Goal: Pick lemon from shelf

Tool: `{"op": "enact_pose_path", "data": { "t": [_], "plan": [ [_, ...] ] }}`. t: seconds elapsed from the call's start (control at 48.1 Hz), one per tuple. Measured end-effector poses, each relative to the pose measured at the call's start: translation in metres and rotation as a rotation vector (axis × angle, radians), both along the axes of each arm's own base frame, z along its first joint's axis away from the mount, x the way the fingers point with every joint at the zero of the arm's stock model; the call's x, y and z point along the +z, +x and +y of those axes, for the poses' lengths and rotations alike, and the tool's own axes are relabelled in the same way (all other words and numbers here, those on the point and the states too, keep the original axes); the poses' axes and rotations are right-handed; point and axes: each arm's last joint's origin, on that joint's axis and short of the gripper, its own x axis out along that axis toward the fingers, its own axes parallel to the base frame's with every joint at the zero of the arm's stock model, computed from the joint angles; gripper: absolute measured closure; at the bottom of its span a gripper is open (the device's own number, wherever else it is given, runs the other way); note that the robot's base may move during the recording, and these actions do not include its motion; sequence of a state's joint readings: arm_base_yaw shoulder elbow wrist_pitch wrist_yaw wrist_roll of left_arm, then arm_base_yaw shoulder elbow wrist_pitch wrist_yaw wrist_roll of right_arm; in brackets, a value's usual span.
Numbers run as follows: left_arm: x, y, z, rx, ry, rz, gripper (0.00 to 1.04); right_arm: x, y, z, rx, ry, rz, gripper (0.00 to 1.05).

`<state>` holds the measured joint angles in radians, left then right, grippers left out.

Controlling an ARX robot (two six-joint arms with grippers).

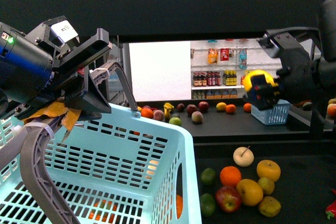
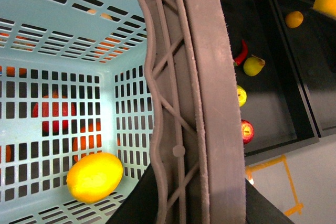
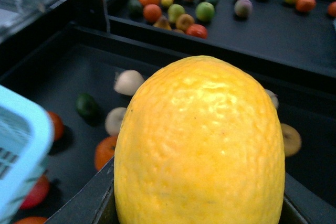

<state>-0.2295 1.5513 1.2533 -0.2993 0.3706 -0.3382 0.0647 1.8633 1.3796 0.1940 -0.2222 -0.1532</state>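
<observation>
My right gripper is shut on the lemon, a bright yellow oval held in the air above the shelf's lower tier. In the right wrist view the lemon fills the middle, with a dark finger on either side. At the left, my left gripper is shut on the grey basket handle of a light blue basket. The left wrist view has the basket handle running between the jaws of the left gripper. One yellow oval fruit lies inside the basket.
A pile of apples, oranges and limes lies on the lower tier below the lemon, with a red chili at the right edge. A small blue basket and more fruit sit on the far tier.
</observation>
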Motion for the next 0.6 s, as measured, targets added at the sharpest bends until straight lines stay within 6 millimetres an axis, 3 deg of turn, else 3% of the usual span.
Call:
{"op": "enact_pose_path", "data": {
  "t": [0.104, 0.229, 0.603],
  "plan": [
    [0.000, 0.000, 0.000, -0.001, 0.000, 0.000, 0.88, 0.020, -0.011, 0.026, 0.074, 0.032, -0.001, 0.51],
    [0.000, 0.000, 0.000, 0.001, 0.000, 0.000, 0.88, 0.030, -0.021, 0.053, 0.143, 0.055, 0.017, 0.51],
    [0.000, 0.000, 0.000, -0.001, 0.000, 0.000, 0.88, 0.017, -0.050, 0.127, 0.349, 0.065, 0.110, 0.51]
  ]
}}
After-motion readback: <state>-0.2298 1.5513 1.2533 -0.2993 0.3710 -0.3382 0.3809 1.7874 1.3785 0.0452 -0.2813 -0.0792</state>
